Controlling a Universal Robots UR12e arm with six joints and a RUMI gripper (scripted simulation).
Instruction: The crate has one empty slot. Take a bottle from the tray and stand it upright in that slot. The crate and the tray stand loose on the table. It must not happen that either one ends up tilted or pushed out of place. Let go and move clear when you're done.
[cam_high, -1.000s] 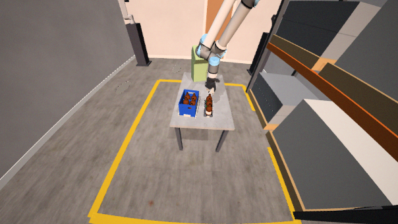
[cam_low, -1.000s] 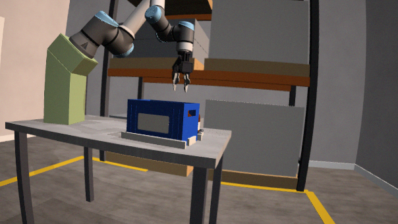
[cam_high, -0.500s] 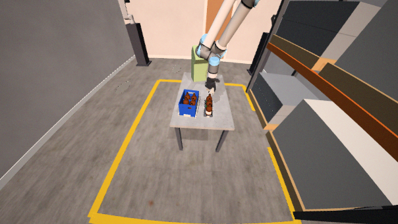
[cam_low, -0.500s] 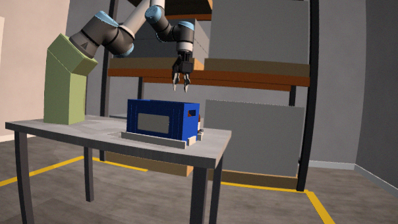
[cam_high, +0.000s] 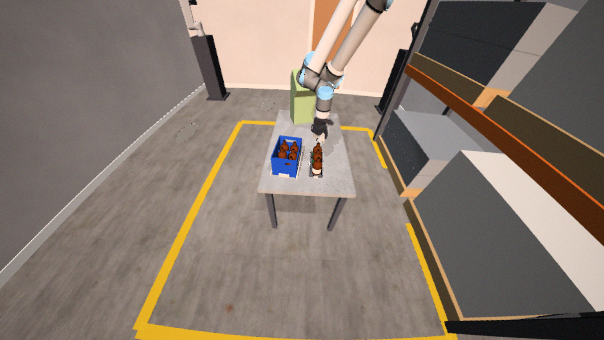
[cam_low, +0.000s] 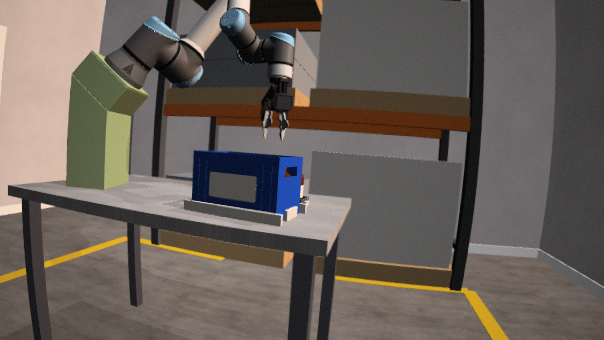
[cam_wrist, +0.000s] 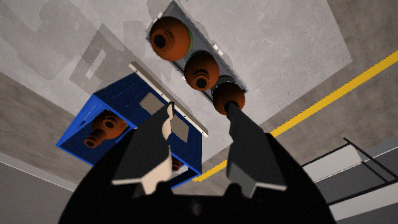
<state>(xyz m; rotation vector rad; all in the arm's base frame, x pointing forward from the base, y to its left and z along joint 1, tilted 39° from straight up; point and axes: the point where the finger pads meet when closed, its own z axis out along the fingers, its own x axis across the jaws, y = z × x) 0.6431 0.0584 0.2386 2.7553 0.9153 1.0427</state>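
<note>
A blue crate (cam_high: 280, 162) (cam_low: 245, 180) (cam_wrist: 125, 92) stands on the grey table (cam_high: 340, 170) (cam_low: 150, 200) and holds several brown bottles (cam_high: 289, 149) (cam_wrist: 107, 125). To its right a narrow grey tray (cam_high: 320, 174) (cam_wrist: 175, 10) holds three upright brown bottles (cam_high: 317, 154) (cam_wrist: 201, 70) in a row. In the exterior view the tray is almost hidden behind the crate. My gripper (cam_high: 320, 134) (cam_low: 274, 131) (cam_wrist: 200, 103) is partly open and empty. It hangs well above the far end of the tray; in the wrist view its right finger overlaps the nearest bottle (cam_wrist: 228, 97).
The arm's green pedestal (cam_high: 301, 107) (cam_low: 95, 140) stands at the back of the table. A tall shelving rack (cam_high: 500, 150) (cam_low: 390, 110) runs along the right side. A pale strip (cam_low: 232, 211) lies under the crate's side. Yellow floor tape (cam_high: 200, 200) surrounds the table.
</note>
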